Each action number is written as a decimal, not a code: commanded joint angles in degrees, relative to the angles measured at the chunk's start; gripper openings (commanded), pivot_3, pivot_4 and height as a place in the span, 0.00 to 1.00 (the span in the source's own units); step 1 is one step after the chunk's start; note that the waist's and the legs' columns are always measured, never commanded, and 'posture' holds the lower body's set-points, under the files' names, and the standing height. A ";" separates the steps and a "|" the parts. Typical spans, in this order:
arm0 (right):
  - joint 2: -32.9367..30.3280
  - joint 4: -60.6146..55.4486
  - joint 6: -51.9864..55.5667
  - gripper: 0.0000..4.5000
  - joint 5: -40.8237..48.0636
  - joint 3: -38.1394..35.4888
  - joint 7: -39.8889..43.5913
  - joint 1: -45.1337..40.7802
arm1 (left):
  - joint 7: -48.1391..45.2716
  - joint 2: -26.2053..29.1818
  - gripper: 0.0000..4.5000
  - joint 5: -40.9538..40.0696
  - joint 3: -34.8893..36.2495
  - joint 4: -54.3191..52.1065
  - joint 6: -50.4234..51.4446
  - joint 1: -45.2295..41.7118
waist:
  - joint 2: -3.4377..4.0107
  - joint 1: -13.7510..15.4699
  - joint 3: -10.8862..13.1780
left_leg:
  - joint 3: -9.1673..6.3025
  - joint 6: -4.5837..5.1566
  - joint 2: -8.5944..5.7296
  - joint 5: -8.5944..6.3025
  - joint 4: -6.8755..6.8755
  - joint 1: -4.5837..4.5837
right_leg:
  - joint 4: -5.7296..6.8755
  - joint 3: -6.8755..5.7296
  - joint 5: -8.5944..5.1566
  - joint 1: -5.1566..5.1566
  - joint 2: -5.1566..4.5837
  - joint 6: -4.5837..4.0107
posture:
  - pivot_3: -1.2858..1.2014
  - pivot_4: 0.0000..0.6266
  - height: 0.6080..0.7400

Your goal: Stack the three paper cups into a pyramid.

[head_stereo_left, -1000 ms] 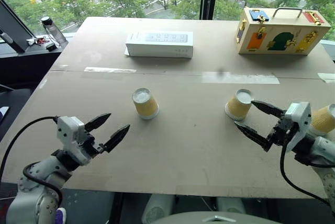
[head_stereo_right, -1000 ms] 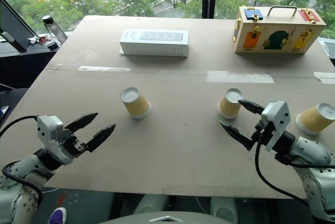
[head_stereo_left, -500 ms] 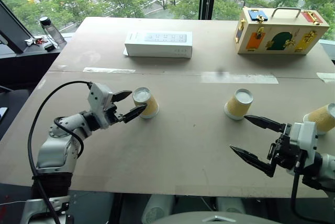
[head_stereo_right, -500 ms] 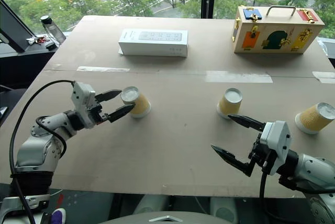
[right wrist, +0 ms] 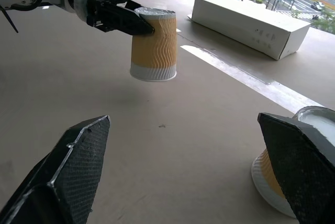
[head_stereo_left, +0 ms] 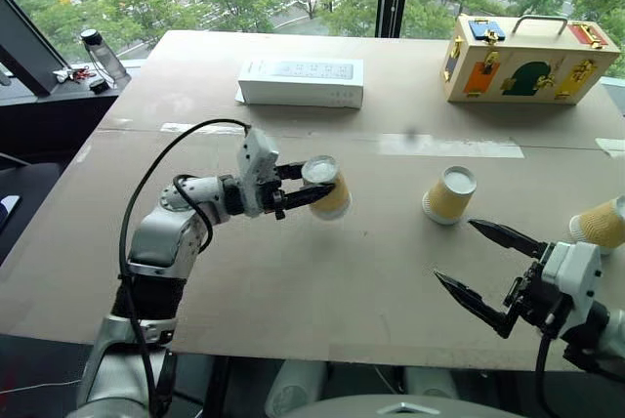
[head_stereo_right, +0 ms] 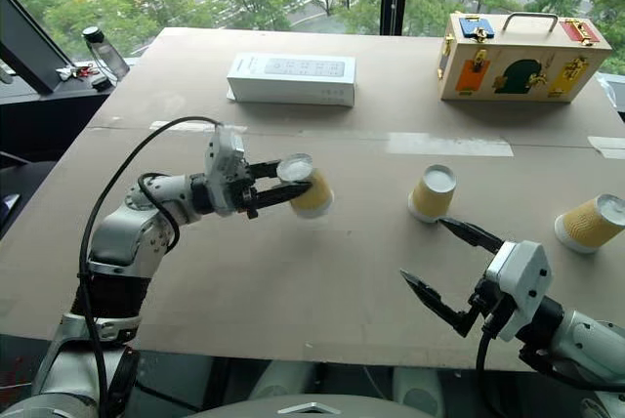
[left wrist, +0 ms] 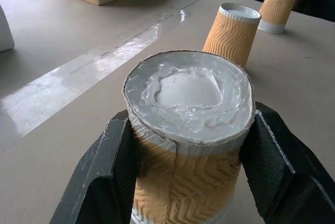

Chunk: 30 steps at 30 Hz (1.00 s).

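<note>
The left hand (head_stereo_left: 311, 190) is closed tight around one paper cup (head_stereo_left: 328, 187), with one black finger (left wrist: 104, 174) on each side of it near its top. This cup is upside down, so its white round base faces up, and it looks lifted a little off the brown surface (head_stereo_left: 322, 291). The right hand (head_stereo_left: 488, 269) is wide open and holds nothing. A second paper cup (head_stereo_left: 449, 194) stands upside down on the surface just past the right hand's far finger, not touching it. It is well apart from the left hand's cup. The third paper cup (head_stereo_right: 591, 221) sits out beyond the right hand, on its outer side. Far past both hands lie a long white box (head_stereo_left: 301, 82) and a wooden case (head_stereo_left: 527, 58) with colored pieces on it.
</note>
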 commanded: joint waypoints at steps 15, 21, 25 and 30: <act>8.92 -3.49 -10.21 1.00 -3.89 -7.04 -2.41 17.92 | -0.99 -19.19 0.50 15.39 -12.22 27.10 -20.54 -13.39 | 0.01 -0.67 -0.01 | 0.03 0.00 -0.01 0.00 0.02 0.01 | 0.01 0.04 -0.01 0.00 0.04 0.03 | 0.52 0.24 1.00; 10.41 -3.66 -12.30 1.00 -4.14 -7.68 -2.73 20.21 | -1.86 -21.52 0.50 18.73 -12.97 32.24 -26.01 -15.33 | 0.02 -0.36 -0.02 | 0.02 0.00 -0.01 0.00 0.04 0.01 | 0.01 0.04 -0.02 0.02 0.04 0.06 | 0.52 0.24 1.00; 10.81 -3.63 -12.81 1.00 -4.52 -7.80 -3.06 20.63 | -2.22 -23.09 0.50 19.46 -12.52 35.19 -27.38 -16.55 | 0.02 0.01 -0.02 | 0.02 0.00 -0.02 0.00 0.06 0.01 | 0.01 0.04 -0.02 0.02 0.04 0.08 | 0.52 0.24 1.00; 11.30 -3.74 -13.28 1.00 -4.97 -7.77 -3.17 21.36 | -2.78 -24.28 0.50 20.02 -11.87 38.21 -29.05 -17.96 | 0.03 0.19 -0.03 | 0.00 0.01 -0.02 0.01 0.06 0.01 | 0.01 0.02 -0.02 0.04 0.04 0.10 | 0.52 0.24 1.00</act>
